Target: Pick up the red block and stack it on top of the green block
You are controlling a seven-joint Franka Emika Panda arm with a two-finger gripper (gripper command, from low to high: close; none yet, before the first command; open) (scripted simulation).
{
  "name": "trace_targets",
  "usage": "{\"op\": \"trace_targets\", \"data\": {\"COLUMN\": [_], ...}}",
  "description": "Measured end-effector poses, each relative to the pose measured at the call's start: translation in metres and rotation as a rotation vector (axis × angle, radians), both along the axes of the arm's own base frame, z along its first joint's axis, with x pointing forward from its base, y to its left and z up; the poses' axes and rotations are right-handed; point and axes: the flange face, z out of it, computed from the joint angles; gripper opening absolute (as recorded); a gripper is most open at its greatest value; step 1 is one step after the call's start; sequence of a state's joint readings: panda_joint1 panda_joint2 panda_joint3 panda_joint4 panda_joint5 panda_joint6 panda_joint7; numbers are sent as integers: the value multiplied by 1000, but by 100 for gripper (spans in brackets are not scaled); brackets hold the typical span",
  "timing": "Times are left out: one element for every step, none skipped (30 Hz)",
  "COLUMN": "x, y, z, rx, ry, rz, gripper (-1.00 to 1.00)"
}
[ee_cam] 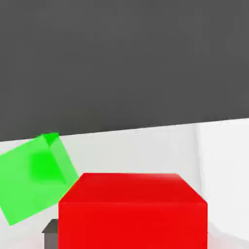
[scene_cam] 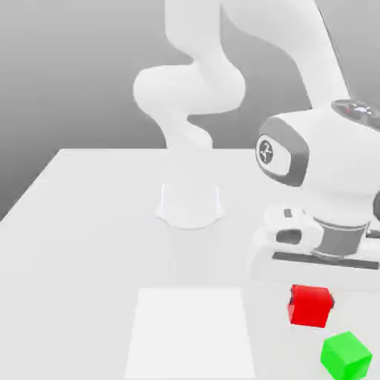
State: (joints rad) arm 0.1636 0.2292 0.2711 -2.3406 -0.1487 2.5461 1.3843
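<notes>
Red block [scene_cam: 310,305], rigid and smooth, sits clamped by its side faces in my gripper [scene_cam: 312,286], near the green block [scene_cam: 346,354].

The arm [scene_cam: 194,74] rises from its round base [scene_cam: 190,204] at the back of the tabletop [scene_cam: 89,223], bends in an S above the base, then arches over toward the exterior view's right. The wrist and hand [scene_cam: 319,185] hang there pointing down, low and in front of the base. The gripper [scene_cam: 312,286] sits right at the red block [scene_cam: 310,305], jaws drawn in on it as far as they go; it seems to hold the block, though the fingers are mostly hidden.
</notes>
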Motion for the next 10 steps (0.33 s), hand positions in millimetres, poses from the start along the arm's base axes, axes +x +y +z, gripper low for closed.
{"op": "trace_targets", "data": {"x": [3,5,6,7,7,7,7,7,7,7], "y": [12,18,21,23,23,24,24,24,24,24], "z": [4,-1,-11,-24,-38,-50,-50,-50,-50,-50], "rx": [13,20,24,25,26,26,26,26,26,26], "ry": [0,0,-1,-1,-1,-1,-1,-1,-1,-1], "rz": [15,22,25,26,27,29,29,29,29,29], "gripper": [-100,-100,-100,-100,-100,100,100,100,100,100]}}
